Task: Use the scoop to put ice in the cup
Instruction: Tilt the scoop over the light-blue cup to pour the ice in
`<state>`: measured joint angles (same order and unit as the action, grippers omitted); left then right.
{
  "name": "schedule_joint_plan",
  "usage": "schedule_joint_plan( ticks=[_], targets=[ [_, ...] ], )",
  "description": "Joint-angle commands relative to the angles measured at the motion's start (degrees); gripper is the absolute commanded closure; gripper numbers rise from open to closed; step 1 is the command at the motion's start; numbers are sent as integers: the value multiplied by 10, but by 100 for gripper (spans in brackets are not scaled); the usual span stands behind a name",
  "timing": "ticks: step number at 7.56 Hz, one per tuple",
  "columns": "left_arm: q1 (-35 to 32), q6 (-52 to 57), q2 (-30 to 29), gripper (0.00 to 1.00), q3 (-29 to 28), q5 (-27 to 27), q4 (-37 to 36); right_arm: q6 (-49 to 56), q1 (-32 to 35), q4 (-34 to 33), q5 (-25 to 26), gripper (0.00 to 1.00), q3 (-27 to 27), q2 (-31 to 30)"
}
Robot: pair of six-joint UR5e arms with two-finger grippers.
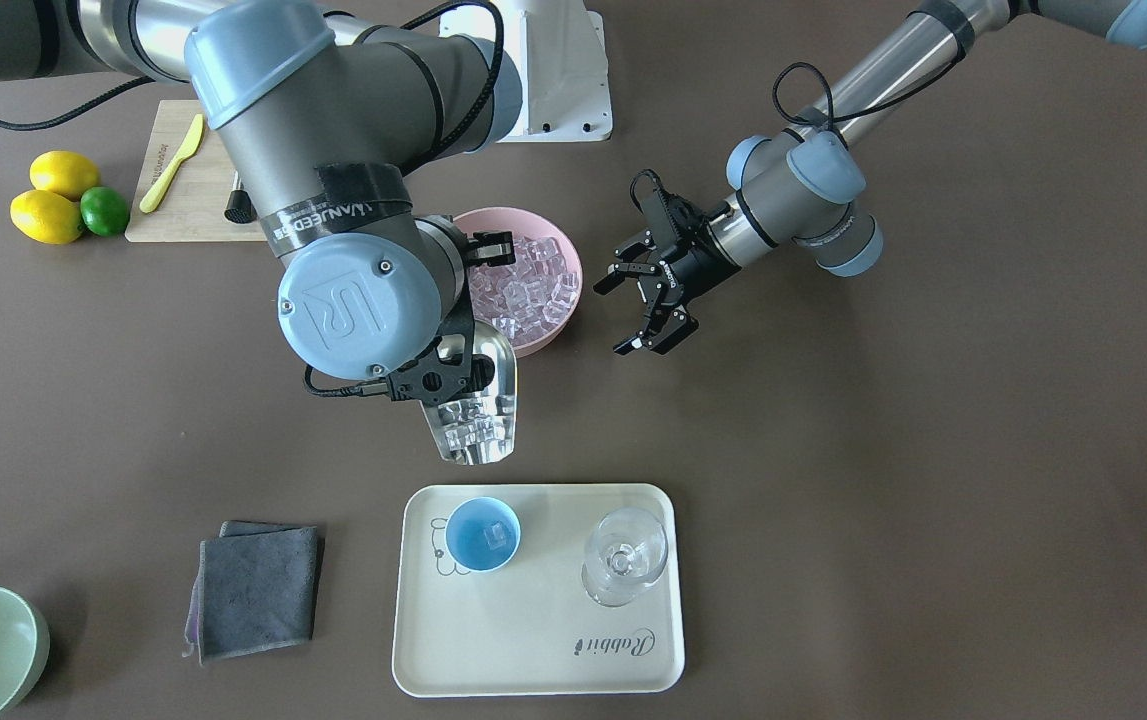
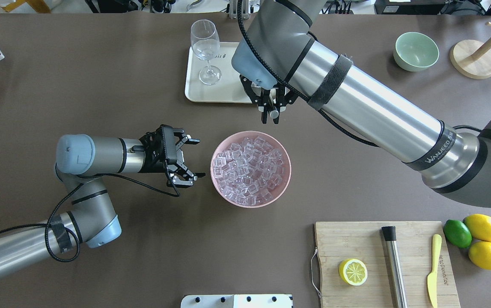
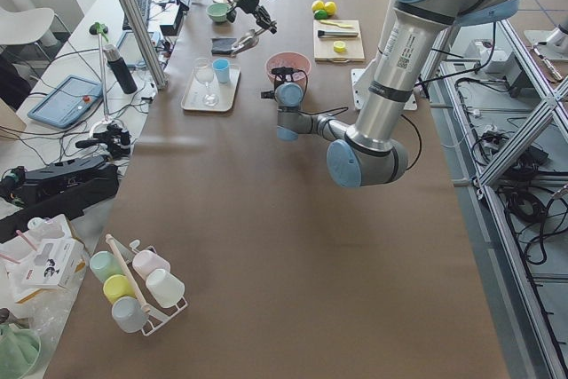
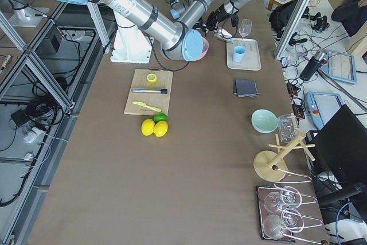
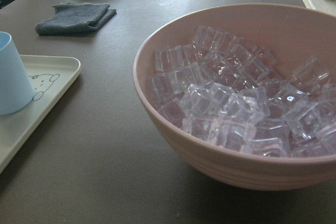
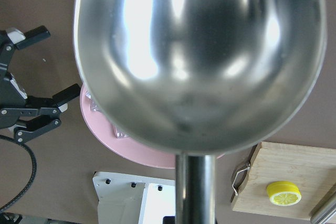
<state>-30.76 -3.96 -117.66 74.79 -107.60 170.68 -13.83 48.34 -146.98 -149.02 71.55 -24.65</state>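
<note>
Hovering my left fingers (image 2: 198,157) spread wide and empty just beside the pink bowl (image 2: 287,161) heaped with ice (image 2: 249,169), my right fingers (image 2: 269,116) clamp the scoop (image 1: 473,410), cubes aboard, aloft between bowl and tray (image 1: 553,640), where the cup (image 1: 483,535) stands.

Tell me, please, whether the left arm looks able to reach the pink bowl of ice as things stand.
Probably yes: the open left pincer hangs beside the pink bowl, bare table between, and the right pincer holds the scoop nearer the tray.
</note>
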Motion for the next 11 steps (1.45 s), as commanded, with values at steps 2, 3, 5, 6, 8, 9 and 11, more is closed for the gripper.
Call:
schedule_joint_plan(
  ticks=[2, 3, 5, 6, 8, 9, 11],
  targets=[
    [0, 0, 1, 2, 0, 1, 0, 4, 1, 2, -8, 100, 3, -4],
    [0, 0, 0, 2, 1, 12, 0, 4, 17, 3, -30, 100, 3, -6],
    [0, 0, 0, 2, 1, 12, 0, 4, 21, 22, -65, 100, 4, -24],
    [0, 2, 0, 2, 1, 11, 0, 2, 21, 40, -72, 100, 4, -30],
    [0, 1, 0, 2, 1, 11, 0, -1, 19, 51, -73, 100, 5, -35],
    [0, 2, 1, 2, 1, 11, 0, -1, 19, 50, -73, 100, 6, -36],
    [0, 3, 1, 2, 2, 11, 0, -1, 18, 51, -64, 100, 45, -56]
  ],
)
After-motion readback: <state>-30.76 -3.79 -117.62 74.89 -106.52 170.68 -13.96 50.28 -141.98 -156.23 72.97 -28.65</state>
